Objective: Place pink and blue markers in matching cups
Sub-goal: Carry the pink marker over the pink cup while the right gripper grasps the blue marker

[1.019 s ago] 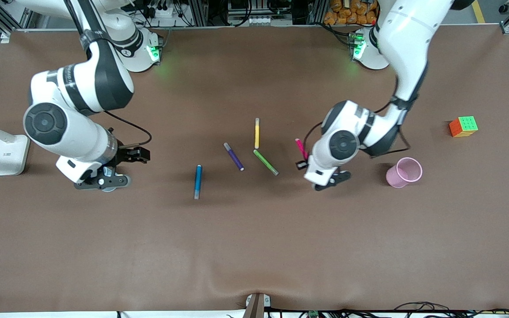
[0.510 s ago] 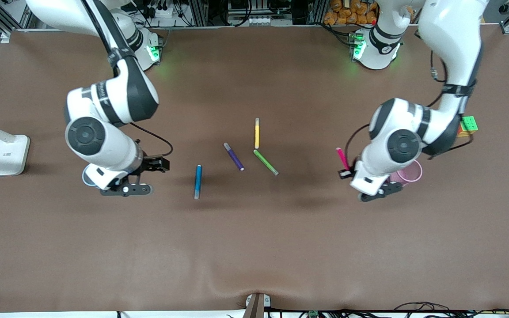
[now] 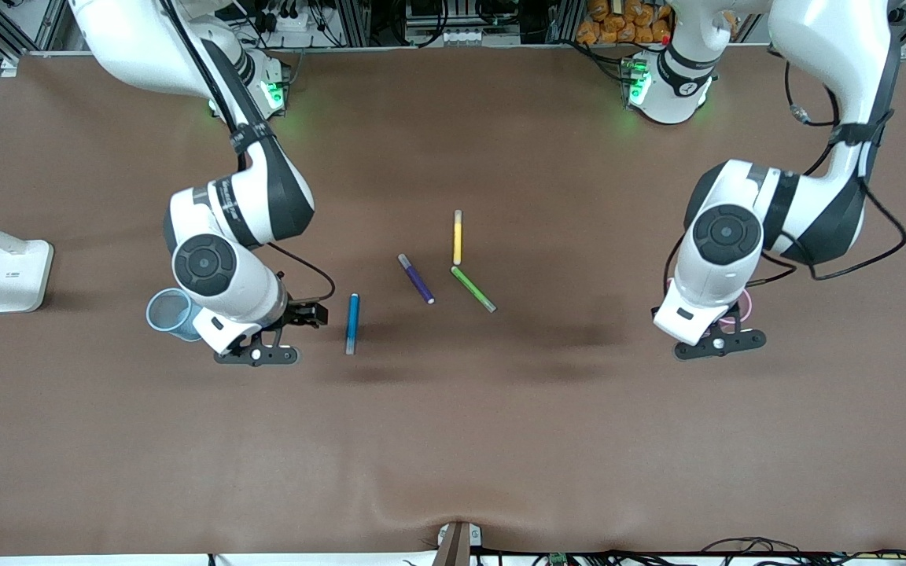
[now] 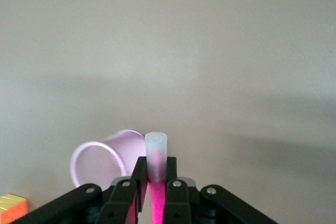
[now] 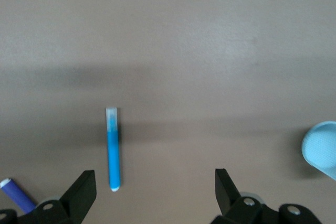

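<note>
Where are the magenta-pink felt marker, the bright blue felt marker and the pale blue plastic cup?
magenta-pink felt marker (image 4: 156, 156): left wrist view, pale end.
bright blue felt marker (image 3: 352, 316): front view, mid-barrel.
pale blue plastic cup (image 3: 170, 311): front view, rim.

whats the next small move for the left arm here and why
Probably shift the left gripper a little so the pink marker is directly above the mouth of the pink cup, then let go. It is shut on the marker, which sits beside the cup's rim, not yet over the opening. The right gripper hangs open by the blue marker.

Table (image 3: 453, 440): pens (image 3: 417, 278), cups (image 3: 170, 314), lamp (image 3: 16, 275).
</note>
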Controlling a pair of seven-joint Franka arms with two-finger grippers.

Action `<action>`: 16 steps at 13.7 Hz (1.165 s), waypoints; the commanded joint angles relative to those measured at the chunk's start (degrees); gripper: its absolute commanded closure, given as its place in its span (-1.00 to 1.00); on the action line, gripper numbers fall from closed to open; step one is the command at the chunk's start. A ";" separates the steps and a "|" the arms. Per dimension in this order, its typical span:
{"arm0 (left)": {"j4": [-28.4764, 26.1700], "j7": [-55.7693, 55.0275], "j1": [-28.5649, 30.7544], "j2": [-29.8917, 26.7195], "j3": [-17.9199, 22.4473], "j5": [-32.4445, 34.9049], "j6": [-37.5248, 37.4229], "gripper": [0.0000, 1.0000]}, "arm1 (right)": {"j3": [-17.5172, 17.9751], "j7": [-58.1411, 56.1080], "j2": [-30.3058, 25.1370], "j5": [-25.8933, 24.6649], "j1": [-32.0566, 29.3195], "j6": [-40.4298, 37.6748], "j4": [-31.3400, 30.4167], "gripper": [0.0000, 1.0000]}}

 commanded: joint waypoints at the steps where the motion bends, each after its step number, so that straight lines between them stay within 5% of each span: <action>1: -8.31 3.97 4.73 -6.07 -0.96 3.84 8.02 1.00 | -0.44 1.08 1.65 0.38 0.89 2.21 0.48 -1.00; 7: -21.05 14.37 14.59 -9.86 -1.22 3.66 30.08 1.00 | -0.35 1.69 5.16 1.26 0.89 7.22 0.39 -1.00; 10: -21.68 13.49 14.50 -10.02 -1.31 3.66 30.55 1.00 | -0.35 2.31 6.92 6.88 2.03 10.72 -0.65 -1.00; 16: -24.76 13.40 15.38 -9.42 -1.22 4.28 34.33 1.00 | -0.35 2.31 9.64 6.89 4.67 14.77 -2.24 -1.00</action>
